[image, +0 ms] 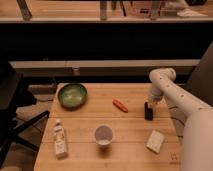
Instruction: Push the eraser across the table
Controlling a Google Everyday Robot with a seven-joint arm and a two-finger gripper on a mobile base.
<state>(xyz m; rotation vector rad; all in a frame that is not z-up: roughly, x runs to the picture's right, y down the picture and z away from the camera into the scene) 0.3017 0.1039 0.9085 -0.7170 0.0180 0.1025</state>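
Hand [149, 103] at eraser [148, 112], finger gap indiscernible.

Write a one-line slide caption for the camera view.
Gripper poised at the black eraser on the wooden table.

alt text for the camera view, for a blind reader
A white robot arm's tool sits right at the black eraser near the right edge of a wooden table, which also holds a green bowl, white cup and orange piece.
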